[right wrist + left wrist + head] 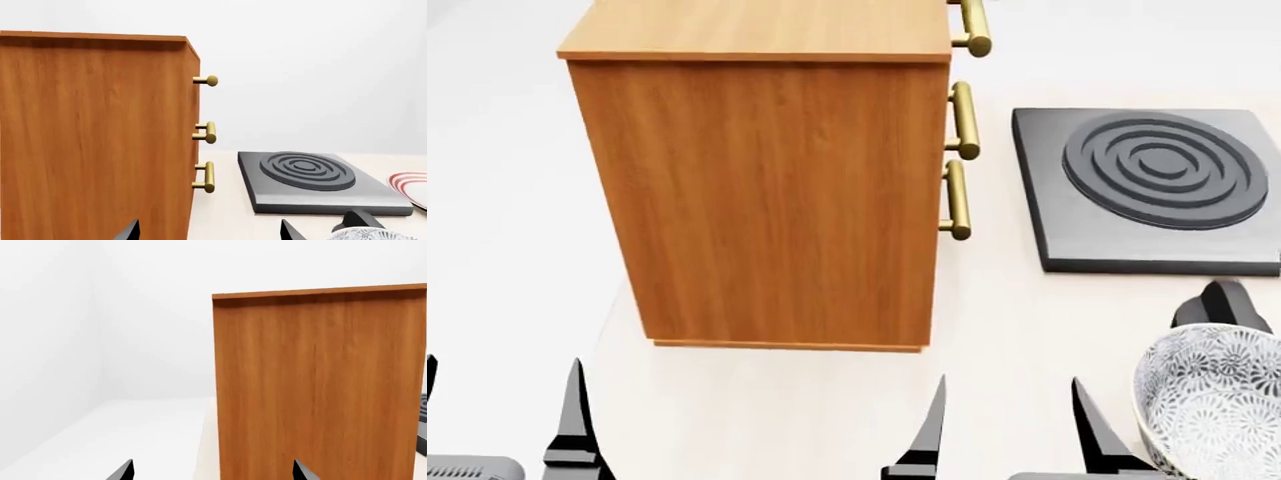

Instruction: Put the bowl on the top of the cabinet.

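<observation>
The orange-brown wood cabinet [774, 190] stands on the pale counter, brass bar handles [961, 120] on its right-facing front; its flat top [761, 25] is bare. It also shows in the left wrist view [320, 385] and the right wrist view [93, 135]. The patterned bowl [1214, 410] sits at the lower right, its rim just showing in the right wrist view [367, 235]. My left gripper [501, 420] is open and empty, low and left of the cabinet. My right gripper [1008, 430] is open and empty, left of the bowl, apart from it.
A dark grey hob [1154, 185] with raised rings lies right of the cabinet. A dark stand [1224, 305] pokes up behind the bowl. A white plate with red rings [410, 187] lies at the far right. White floor lies left of the counter edge [614, 330].
</observation>
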Tool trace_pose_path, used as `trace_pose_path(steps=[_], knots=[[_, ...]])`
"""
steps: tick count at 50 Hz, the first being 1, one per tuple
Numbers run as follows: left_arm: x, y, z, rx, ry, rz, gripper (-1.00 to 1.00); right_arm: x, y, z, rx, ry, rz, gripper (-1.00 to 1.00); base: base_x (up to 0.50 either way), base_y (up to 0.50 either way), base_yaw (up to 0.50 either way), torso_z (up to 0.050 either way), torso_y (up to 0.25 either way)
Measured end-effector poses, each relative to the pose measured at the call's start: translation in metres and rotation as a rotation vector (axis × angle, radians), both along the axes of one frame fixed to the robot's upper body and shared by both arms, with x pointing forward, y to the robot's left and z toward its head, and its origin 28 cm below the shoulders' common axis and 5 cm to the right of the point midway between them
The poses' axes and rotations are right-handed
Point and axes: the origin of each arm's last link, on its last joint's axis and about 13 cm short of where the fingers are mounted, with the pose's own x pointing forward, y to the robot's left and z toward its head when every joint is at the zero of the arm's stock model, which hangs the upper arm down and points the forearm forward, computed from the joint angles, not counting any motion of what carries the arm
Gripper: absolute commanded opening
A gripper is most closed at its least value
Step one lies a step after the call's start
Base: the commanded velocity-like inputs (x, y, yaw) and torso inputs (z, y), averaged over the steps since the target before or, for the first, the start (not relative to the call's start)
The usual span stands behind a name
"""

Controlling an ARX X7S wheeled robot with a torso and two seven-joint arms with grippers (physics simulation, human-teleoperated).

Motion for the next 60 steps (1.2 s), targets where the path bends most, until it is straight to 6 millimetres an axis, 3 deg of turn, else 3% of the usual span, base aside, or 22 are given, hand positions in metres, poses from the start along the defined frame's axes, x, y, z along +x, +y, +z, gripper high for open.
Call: trace_pose_path(steps=[9,29,38,60], knots=[[-0.0001,0.0,0.0001,-0.001,-0.001,0.0,1.0,0.0,0.0001,0.0002,-0.002,0.001,-0.002,1.0,0.5,0.0,0.0,0.0,0.0],[-0.0001,0.0004,0.0001,-0.002,-0.002,0.001,1.0,0.0009,0.0002,-0.0003,-0.007,0.004,-0.019,1.0,0.01,0.0,0.0,0.0,0.0],[-0.0005,0.0003,0.0002,-0.003,-0.003,0.001,1.0,0.0006,0.0005,-0.0008,-0.01,0.011,-0.019,1.0,0.45,0.01,0.0,0.0,0.0],[0.0004,0.0004,-0.0019,-0.005,0.002,-0.002,1.0,0.0009,-0.0038,-0.0011,-0.058,0.085,-0.099,1.0,0.0,0.0,0.0,0.0,0.001]])
